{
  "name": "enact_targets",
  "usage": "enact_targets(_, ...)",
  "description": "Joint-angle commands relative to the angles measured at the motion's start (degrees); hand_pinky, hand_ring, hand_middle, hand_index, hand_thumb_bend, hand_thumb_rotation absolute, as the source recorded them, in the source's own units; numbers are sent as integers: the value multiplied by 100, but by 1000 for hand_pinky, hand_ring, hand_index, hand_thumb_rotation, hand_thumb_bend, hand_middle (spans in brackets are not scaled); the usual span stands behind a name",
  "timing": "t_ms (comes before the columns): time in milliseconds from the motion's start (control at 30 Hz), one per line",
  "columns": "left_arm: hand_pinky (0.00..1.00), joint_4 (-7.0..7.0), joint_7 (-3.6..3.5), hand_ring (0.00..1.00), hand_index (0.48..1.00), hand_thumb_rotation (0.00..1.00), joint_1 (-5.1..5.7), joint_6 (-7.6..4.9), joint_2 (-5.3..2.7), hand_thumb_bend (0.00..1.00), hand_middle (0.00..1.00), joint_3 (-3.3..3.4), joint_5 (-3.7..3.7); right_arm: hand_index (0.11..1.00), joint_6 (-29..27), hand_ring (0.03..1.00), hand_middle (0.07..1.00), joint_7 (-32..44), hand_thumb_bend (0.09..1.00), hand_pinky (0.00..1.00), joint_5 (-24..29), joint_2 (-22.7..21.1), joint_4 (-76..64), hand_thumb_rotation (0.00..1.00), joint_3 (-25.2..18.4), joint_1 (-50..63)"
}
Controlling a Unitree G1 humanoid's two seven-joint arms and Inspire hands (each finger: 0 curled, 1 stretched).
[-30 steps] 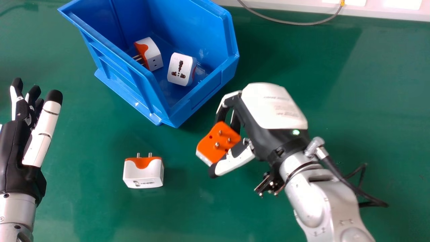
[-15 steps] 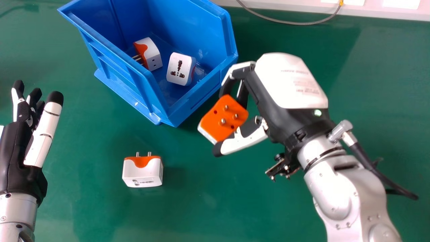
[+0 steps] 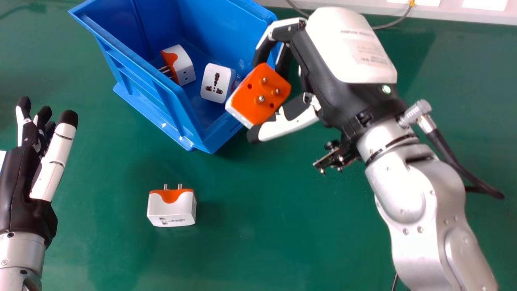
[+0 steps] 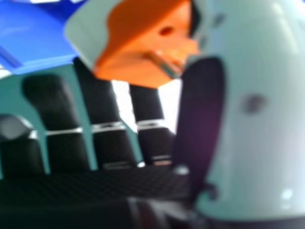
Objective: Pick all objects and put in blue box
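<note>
In the head view, a plug adapter (image 3: 252,101) is being gripped between the curled fingers and thumb of the right hand (image 3: 323,74), its pins being turned toward the camera, across the right-hand near edge of the blue box (image 3: 218,20). Two adapters (image 3: 185,66) are being held inside the box. Another adapter (image 3: 171,208) is being supported by the tabletop (image 3: 282,222), on the robot's side of the box's near corner. The left hand (image 3: 18,190) is being kept open at the left edge.

In the right hand view, the gripped adapter is being touched by the thumb (image 4: 262,133).
</note>
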Motion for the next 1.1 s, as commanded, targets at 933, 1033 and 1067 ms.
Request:
enact_targets(933,1000,37,-59,1000,1000,724,105,-459,-50,566,1000,7,-38,517,-589,368,467,-2089,510,135,798,1847,7427,0,358,-5468)
enact_targets(1033,1000,42,-30,1000,1000,723,130,-523,-81,566,1000,-8,-1,509,-721,378,472,-2215,511,138,891,1975,8163,0,459,-5881)
enact_targets(1067,1000,26,-20,1000,1000,722,147,-543,-98,565,1000,-17,10,512,-765,379,461,-2260,512,151,909,2010,8364,0,499,-5980)
